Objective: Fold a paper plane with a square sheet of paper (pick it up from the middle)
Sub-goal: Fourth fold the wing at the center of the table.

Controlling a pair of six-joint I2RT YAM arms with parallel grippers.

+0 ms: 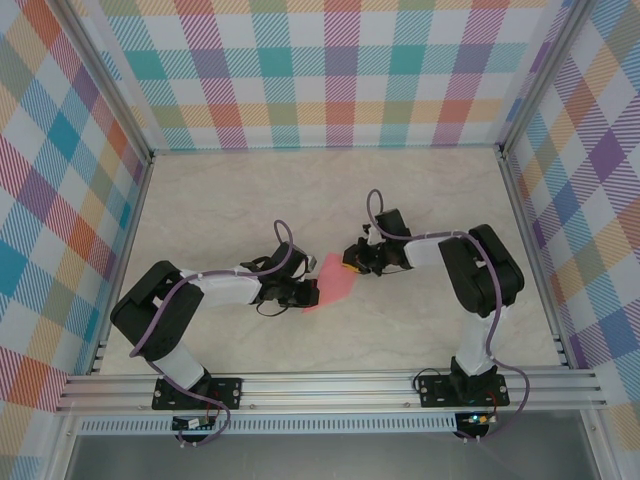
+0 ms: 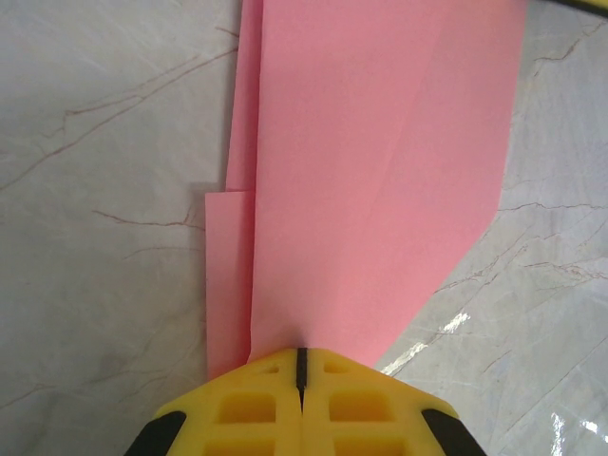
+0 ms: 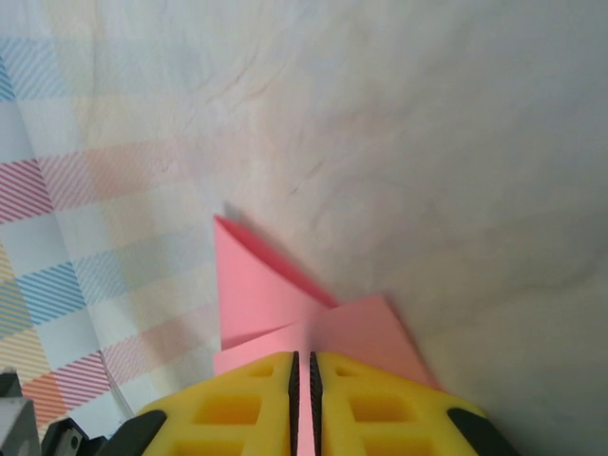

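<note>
Pink paper (image 2: pixel 380 171) is pinched by my left gripper, jaws tight on it; my right gripper is opening. Both grippers hide its ends.

Nothing legible anywhere. No lettering, number, logo or sign on the pink paper (image 2: pixel 380 171), on the yellow fingers (image 2: pixel 332 375) of the left gripper (image 2: pixel 301 359) or of the right gripper (image 3: pixel 304 361), on the marbled table (image 2: pixel 95 190), or on the checked walls (image 1: pixel 340 70) from 9 round to 3 o'clock.
</note>
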